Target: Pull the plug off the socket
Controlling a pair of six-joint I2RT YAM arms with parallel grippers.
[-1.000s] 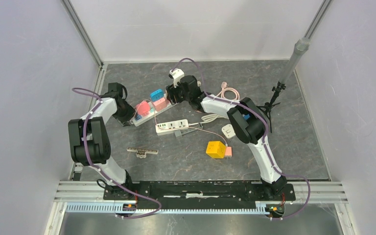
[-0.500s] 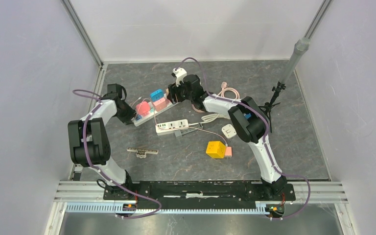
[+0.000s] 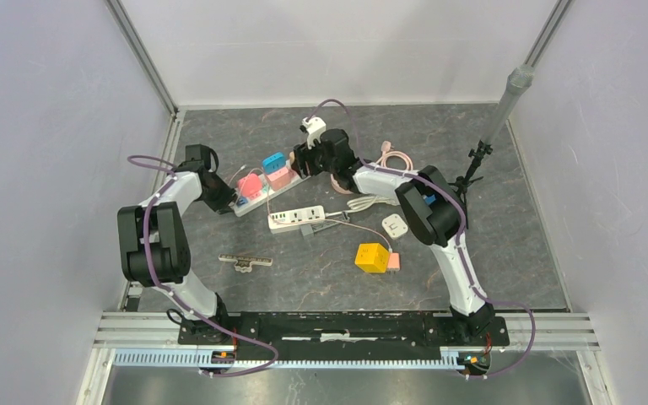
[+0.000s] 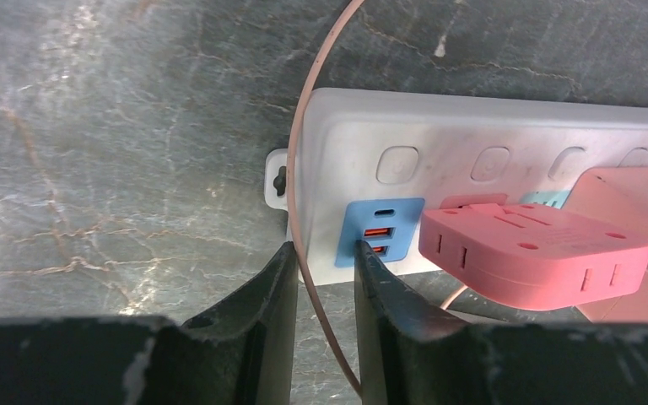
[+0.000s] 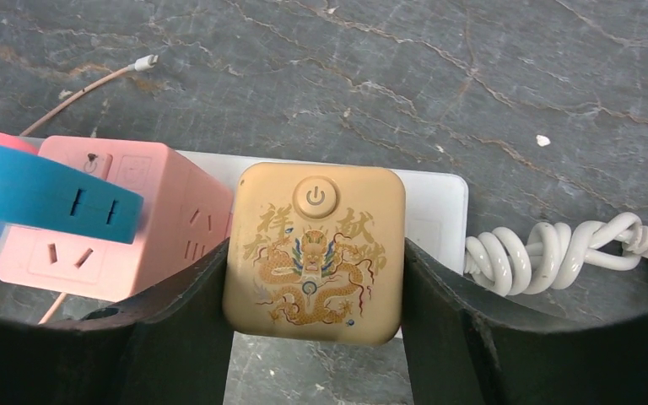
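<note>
A white power strip [image 3: 254,204] lies at the back left of the table, with pink and blue adapters plugged into it. My right gripper [image 3: 308,162] is shut on a gold square plug with a dragon print [image 5: 314,251], one finger on each side. The plug sits over the strip's right end [image 5: 434,198]; I cannot tell whether its prongs are out. My left gripper [image 4: 325,253] is at the strip's other end [image 4: 472,126]. Its jaws stand nearly shut with their tips against the strip's near edge. A thin pink cable [image 4: 299,169] runs between them.
A pink cube adapter [image 5: 126,228] and a blue one [image 5: 42,194] stand left of the gold plug, a coiled white cord [image 5: 557,249] to its right. A second white strip [image 3: 297,218], yellow cube [image 3: 371,257], metal bar [image 3: 245,262] and tripod stand [image 3: 472,169] are on the table.
My right wrist has shifted slightly right and away from the arm bases with the gold plug in its grip. The left gripper and the strip have also shifted slightly right.
</note>
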